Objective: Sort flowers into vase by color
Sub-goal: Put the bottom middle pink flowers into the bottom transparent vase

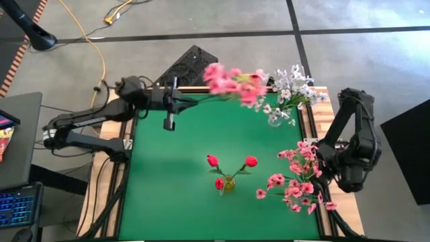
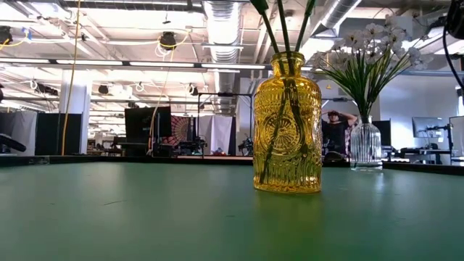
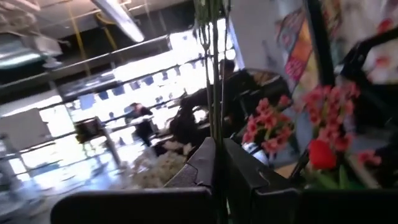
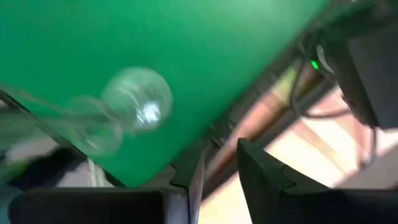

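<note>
Holding a pink spray (image 1: 232, 82) by its green stem, our left gripper (image 1: 176, 101) is clamped tight above the table's far edge, the blossoms hanging near the white sprays (image 1: 292, 86) standing in the clear glass vase (image 1: 275, 119). Three red buds (image 1: 231, 167) sit in our yellow vase (image 2: 287, 123) mid-mat. More pink sprays (image 1: 299, 178) stand in another clear glass vase beside our right gripper (image 4: 217, 171), whose jaws stand partly apart, gripping nothing we can see.
</note>
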Robot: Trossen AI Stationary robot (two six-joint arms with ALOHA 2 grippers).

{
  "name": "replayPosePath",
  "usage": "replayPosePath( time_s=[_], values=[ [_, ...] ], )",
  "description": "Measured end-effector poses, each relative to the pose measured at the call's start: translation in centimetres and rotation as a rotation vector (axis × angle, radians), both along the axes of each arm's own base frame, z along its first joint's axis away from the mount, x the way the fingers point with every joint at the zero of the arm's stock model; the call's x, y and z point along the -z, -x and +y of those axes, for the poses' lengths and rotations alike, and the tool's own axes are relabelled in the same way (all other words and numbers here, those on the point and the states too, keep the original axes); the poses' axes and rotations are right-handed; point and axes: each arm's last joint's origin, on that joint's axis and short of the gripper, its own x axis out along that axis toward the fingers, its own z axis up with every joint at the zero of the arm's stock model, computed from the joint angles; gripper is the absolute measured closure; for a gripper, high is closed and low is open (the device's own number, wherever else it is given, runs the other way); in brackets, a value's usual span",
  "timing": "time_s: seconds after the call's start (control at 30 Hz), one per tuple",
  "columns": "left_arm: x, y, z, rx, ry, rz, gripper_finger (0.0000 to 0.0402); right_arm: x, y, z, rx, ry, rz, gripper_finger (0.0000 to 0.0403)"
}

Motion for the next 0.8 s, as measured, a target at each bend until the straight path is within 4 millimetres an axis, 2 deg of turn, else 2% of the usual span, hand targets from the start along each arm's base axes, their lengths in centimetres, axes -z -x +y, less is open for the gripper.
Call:
replayPosePath(
  time_s=[0.1,0.4,0.63,0.8],
  values=[
    [0.4,-1.0,1.2,0.067,0.046,-0.021,0.0401,0.0,-0.5,-0.2,0.031,0.024,-0.065,0.029],
    [2.1,-4.5,2.5,0.208,0.08,-0.093,0.0401,-1.3,-2.2,-1.0,0.038,0.119,-0.3,0.0297],
    [2.9,-6.3,3.2,0.275,0.115,-0.298,0.0401,-2.9,-3.7,-2.2,0.019,0.311,-0.541,0.0297],
    [4.2,-7.7,3.2,0.316,0.244,-0.406,0.0401,-5.1,-4.5,-3.4,-0.019,0.511,-0.705,0.0297]
  ],
)
